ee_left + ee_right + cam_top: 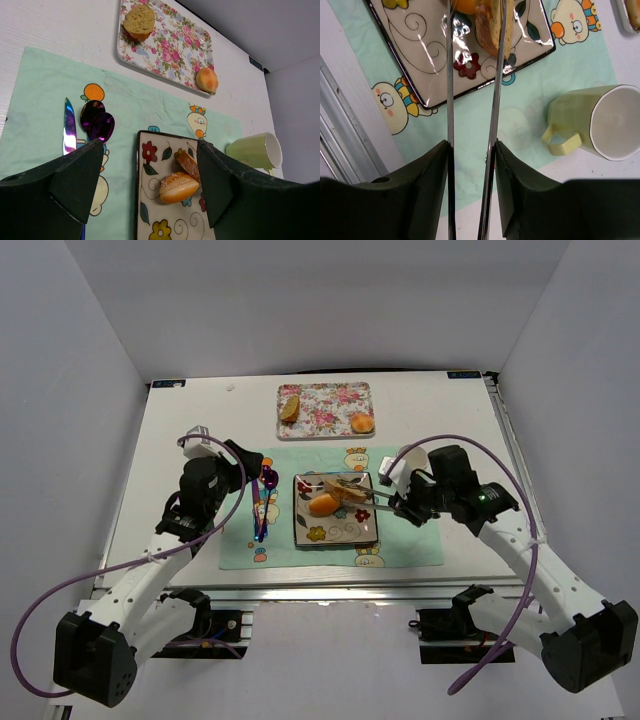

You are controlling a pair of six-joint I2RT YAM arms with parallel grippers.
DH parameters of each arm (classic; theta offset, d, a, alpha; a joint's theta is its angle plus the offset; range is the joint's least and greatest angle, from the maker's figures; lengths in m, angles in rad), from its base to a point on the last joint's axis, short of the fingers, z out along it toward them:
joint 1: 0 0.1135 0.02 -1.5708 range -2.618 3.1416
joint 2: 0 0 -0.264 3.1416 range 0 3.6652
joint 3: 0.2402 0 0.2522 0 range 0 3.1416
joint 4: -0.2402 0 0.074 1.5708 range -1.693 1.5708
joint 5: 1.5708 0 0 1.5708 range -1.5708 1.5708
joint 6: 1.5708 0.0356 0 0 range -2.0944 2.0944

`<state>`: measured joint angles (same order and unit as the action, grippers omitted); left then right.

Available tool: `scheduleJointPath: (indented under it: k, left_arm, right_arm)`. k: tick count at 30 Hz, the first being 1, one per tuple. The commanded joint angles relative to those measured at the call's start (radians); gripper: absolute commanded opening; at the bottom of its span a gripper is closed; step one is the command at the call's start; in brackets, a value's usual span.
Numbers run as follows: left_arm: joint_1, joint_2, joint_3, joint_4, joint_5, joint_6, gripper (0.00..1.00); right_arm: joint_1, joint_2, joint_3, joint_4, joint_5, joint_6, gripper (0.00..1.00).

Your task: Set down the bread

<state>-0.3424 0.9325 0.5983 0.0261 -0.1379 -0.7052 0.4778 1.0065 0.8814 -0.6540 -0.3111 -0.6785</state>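
The bread (347,488), a tan-brown slice with a darker crust, lies on the square patterned plate (340,532), leaning on an orange bun (323,505). My right gripper (408,506) is shut on metal tongs (449,100). The blades reach over the plate and straddle the bread (490,25); the right blade touches it. In the right wrist view my right gripper (470,145) presses both blades. My left gripper (245,462) is open and empty above the placemat's left part. In the left wrist view the bread (189,164) shows past my left gripper (150,150).
A floral tray (325,398) at the back holds a yellowish wedge (290,408) and a round orange bun (362,423). A yellow-green cup (600,125) stands right of the plate. A knife (69,127) and a purple spoon (97,120) lie on the placemat's left.
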Motion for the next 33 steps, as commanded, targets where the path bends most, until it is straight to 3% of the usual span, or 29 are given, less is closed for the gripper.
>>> scheduleJointPath:
  k: [1,5,6,8,10,12,13,16,20,22,23,26,30,31,33]
  left_arm:
    - [0.003,-0.001,0.024,0.011,0.015,0.0,0.84]
    - [0.003,0.011,0.037,0.012,0.024,0.001,0.84]
    - [0.003,0.015,0.043,0.012,0.03,0.001,0.83]
    - [0.003,0.025,0.05,0.017,0.041,0.003,0.82]
    - [0.003,0.031,0.058,0.026,0.067,0.007,0.72]
    - [0.003,0.04,0.054,0.04,0.092,0.007,0.51]
    - [0.003,0.046,0.052,0.043,0.121,0.004,0.31]
    - [0.003,0.072,0.051,0.06,0.196,0.0,0.0]
    - [0.003,0.097,0.054,0.092,0.265,0.001,0.04]
    - [0.0,0.117,0.06,0.09,0.29,0.007,0.13]
    - [-0.001,0.123,0.066,0.087,0.305,0.01,0.26]
    - [-0.017,0.138,0.073,0.081,0.325,0.018,0.47]
    - [-0.055,0.15,0.092,0.026,0.321,0.049,0.65]
    - [-0.067,0.15,0.09,0.02,0.317,0.05,0.66]
    - [-0.076,0.141,0.08,0.012,0.302,0.046,0.67]
  right_arm:
    - [-0.002,-0.026,0.088,0.021,-0.039,0.031,0.46]
    - [-0.005,-0.022,0.152,0.072,-0.033,0.1,0.39]
    - [-0.007,-0.02,0.162,0.095,-0.011,0.124,0.28]
    - [-0.039,-0.011,0.172,0.141,0.013,0.204,0.17]
    - [-0.102,-0.002,0.174,0.194,0.05,0.249,0.03]
    - [-0.165,0.01,0.162,0.247,0.099,0.333,0.0]
    - [-0.256,0.024,0.156,0.26,0.089,0.358,0.0]
    - [-0.442,0.064,0.139,0.321,0.087,0.448,0.0]
    - [-0.623,0.139,0.026,0.438,0.101,0.534,0.0]
    - [-0.669,0.228,-0.011,0.461,0.127,0.566,0.0]
    - [-0.68,0.257,-0.033,0.496,0.136,0.574,0.0]
    - [-0.706,0.369,-0.104,0.588,0.141,0.579,0.0]
    - [-0.711,0.449,-0.162,0.681,0.133,0.574,0.0]
    - [-0.712,0.458,-0.163,0.686,0.123,0.567,0.0]
    - [-0.714,0.492,-0.16,0.668,0.086,0.551,0.12]
